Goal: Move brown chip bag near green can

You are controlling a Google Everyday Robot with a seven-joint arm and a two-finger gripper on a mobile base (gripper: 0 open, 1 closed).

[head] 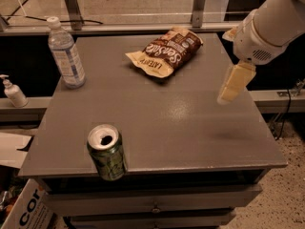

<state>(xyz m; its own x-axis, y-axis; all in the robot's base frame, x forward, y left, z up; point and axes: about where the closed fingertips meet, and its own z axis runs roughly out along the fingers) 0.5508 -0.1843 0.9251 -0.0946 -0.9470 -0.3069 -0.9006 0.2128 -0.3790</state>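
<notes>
The crinkly dark-brown chip bag (167,56) with its cream end band is seen lying flat at the far middle of the grey desk (190,128), set on a diagonal. The robot's cream-coloured hand (234,84) is held above the desk's right side, to the right of the bag and clear of it. It is open. The small green aluminium can (107,152) is found upright at the near left edge, well apart from the bag. A clear plastic water bottle (66,54) is stood at the far left.
</notes>
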